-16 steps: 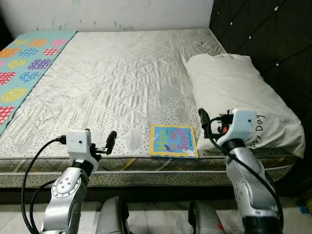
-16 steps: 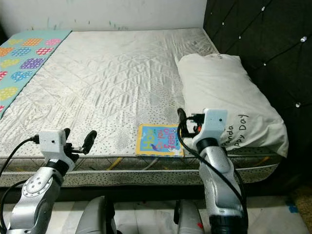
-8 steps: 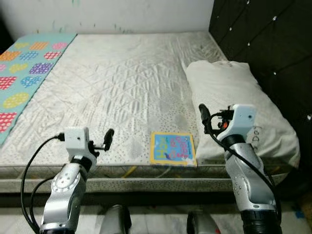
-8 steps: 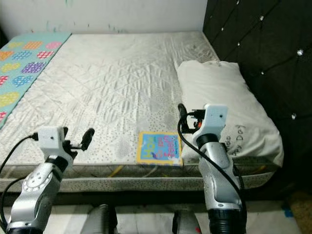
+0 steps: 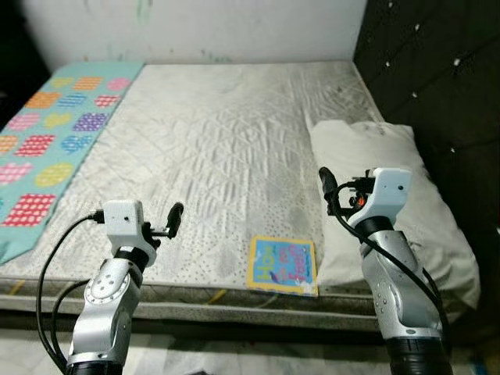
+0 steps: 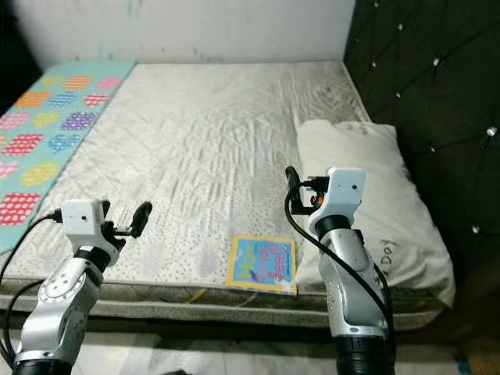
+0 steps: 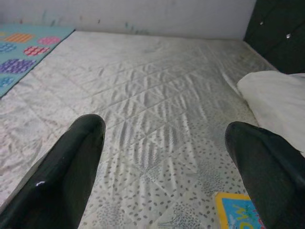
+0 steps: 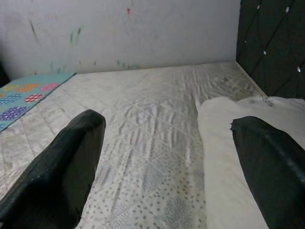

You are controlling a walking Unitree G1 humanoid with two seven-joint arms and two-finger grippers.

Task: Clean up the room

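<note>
Fingers [image 7: 71,167] of both grippers spread wide, empty, above mattress [image 5: 219,148].

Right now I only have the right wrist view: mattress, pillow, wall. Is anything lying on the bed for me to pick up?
Observer: Yes, a colourful book lies flat at the near edge of the mattress, right beside the pillow.
Operator: Which gripper is nearer to it?
Observer: The right gripper. It is raised just to the right of the book, while the left gripper is farther off on the book's left.
</note>
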